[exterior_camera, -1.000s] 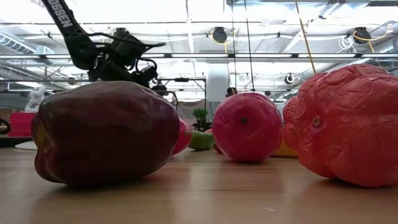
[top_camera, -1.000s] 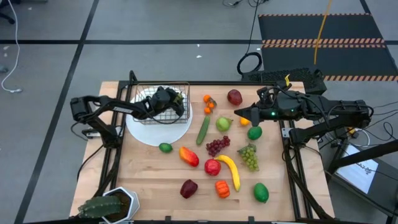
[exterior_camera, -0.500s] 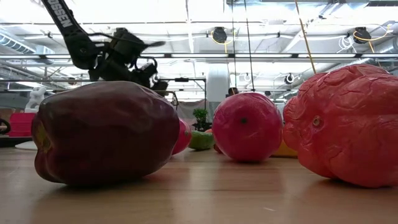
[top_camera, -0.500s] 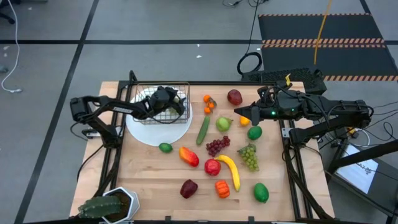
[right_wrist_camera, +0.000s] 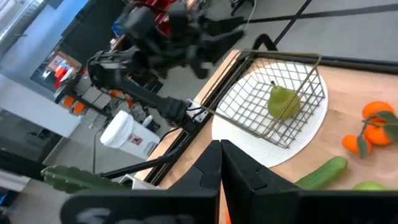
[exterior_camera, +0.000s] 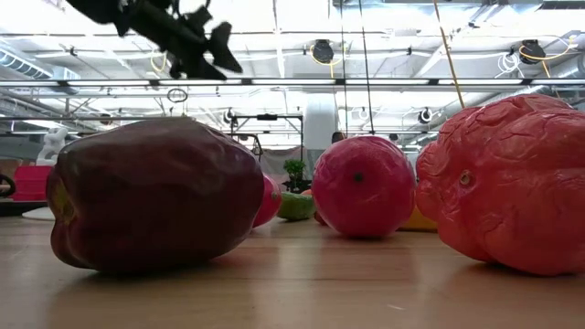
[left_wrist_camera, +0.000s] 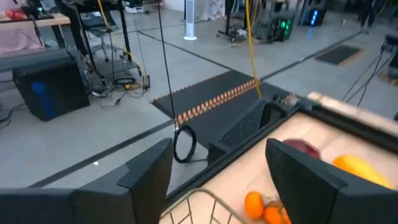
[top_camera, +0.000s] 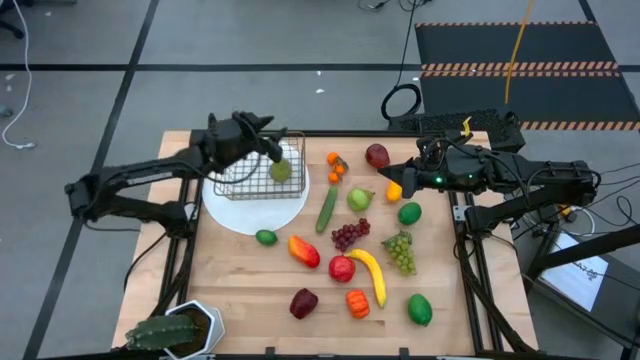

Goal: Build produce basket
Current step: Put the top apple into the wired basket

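Observation:
The wire basket [top_camera: 260, 166] stands on a round white plate [top_camera: 255, 208] at the table's far left, with a green pear [top_camera: 280, 170] lying inside it, also seen in the right wrist view [right_wrist_camera: 283, 102]. My left gripper [top_camera: 268, 140] hangs open above the basket's far side, high in the low view [exterior_camera: 196, 41], nothing between its fingers [left_wrist_camera: 146, 174]. My right gripper [top_camera: 384, 182] is shut and hovers at the far right, beside a yellow-orange fruit [top_camera: 394, 190]. The other produce lies spread on the wooden table: cucumber [top_camera: 326, 208], banana [top_camera: 370, 272], purple grapes [top_camera: 349, 234].
Small oranges [top_camera: 335, 165] and a red apple [top_camera: 377, 156] lie right of the basket. A dark red apple [top_camera: 303, 302], an orange pepper [top_camera: 357, 303] and a lime [top_camera: 419, 308] sit near the front edge. A spiky potted plant [top_camera: 170, 332] stands at the near left corner.
My left gripper has risen out of the basket and drawn back toward the table's far left corner. The green pear it covered now shows lying in the basket. The right arm has kept its place.

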Controlling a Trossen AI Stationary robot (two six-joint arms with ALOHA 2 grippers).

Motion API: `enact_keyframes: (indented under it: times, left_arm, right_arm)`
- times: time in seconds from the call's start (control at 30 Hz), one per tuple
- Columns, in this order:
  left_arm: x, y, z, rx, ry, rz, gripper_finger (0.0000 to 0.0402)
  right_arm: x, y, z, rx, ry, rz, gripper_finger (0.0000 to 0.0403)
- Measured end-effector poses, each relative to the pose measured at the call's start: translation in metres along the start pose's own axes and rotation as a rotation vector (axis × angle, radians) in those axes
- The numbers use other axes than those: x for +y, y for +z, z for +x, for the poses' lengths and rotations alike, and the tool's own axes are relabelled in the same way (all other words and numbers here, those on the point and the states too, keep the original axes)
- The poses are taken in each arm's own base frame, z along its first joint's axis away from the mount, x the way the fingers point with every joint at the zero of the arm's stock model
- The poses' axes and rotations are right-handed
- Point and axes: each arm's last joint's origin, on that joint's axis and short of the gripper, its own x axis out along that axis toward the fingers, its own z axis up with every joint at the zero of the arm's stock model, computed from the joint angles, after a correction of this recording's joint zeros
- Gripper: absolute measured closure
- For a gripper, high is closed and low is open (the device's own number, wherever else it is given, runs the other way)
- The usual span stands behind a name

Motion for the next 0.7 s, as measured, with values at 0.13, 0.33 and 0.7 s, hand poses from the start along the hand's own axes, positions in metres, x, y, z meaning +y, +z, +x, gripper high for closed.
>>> enact_keyframes:
  times: [0.13, 0.33, 0.7]
  left_arm:
    - [0.003, 0.02, -0.021, 0.014, -0.006, -0.066, 0.0172]
    - [0.002, 0.034, -0.048, -0.003, -0.046, -0.17, 0.0204]
    - [-0.01, 0.035, -0.08, 0.029, -0.159, -0.323, 0.0258]
  right_arm:
    - [-0.003, 0.003, 0.001, -0.036, -0.031, -0.01, 0.0403]
    - [-0.012, 0.009, 0.004, -0.049, -0.096, -0.001, 0.0403]
    - [-0.044, 0.026, 0.008, -0.031, -0.285, -0.077, 0.0403]
